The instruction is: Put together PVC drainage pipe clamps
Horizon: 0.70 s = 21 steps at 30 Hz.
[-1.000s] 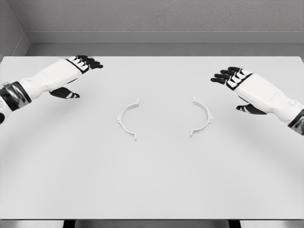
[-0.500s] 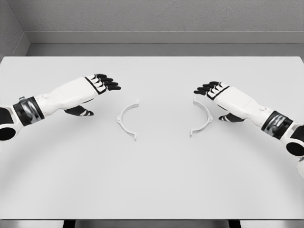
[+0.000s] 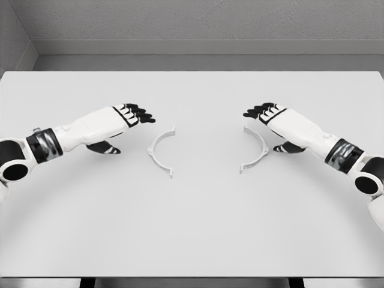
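Two white half-ring clamp pieces lie near the middle of the white table (image 3: 192, 228), the left clamp half (image 3: 159, 152) and right clamp half (image 3: 257, 149) well apart, their open sides facing. The left hand (image 3: 123, 117) hovers just beside its piece, fingers loosely extended, empty. The right hand (image 3: 270, 115) does likewise. Both arms are cut off at the picture's sides.

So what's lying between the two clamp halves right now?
Nothing: in the head view the stretch of table between the left clamp half and the right clamp half is bare. Both hands sit outside the pair, left hand and right hand.
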Each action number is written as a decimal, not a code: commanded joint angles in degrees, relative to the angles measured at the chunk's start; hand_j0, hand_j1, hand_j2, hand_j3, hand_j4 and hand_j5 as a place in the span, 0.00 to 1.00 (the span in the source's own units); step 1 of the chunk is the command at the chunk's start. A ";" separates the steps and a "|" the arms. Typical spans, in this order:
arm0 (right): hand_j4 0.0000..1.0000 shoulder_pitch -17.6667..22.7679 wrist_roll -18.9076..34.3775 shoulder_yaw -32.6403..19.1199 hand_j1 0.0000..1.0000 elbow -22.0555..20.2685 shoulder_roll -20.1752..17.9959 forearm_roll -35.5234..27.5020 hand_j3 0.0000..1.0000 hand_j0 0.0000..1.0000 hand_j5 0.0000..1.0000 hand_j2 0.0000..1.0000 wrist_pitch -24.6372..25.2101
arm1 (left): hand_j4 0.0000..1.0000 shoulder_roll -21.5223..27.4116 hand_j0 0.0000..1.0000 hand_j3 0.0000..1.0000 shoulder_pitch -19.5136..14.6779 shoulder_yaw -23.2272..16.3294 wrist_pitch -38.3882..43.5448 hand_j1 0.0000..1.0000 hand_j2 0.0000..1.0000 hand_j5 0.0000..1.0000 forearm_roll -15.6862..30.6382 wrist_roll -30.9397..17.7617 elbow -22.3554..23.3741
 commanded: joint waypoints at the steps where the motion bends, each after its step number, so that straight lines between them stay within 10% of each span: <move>1: 1.00 -0.09 -0.01 0.01 1.00 0.97 0.17 -0.17 1.00 1.00 1.00 1.00 0.07 | 1.00 -1.42 1.00 1.00 0.00 0.05 0.05 1.00 1.00 1.00 0.36 -0.03 1.21; 21: 1.00 -0.97 0.26 1.59 1.00 1.49 0.96 -0.17 1.00 1.00 1.00 1.00 0.07 | 1.00 -6.43 1.00 1.00 -1.23 -0.12 0.05 1.00 1.00 1.00 -1.83 -0.03 4.28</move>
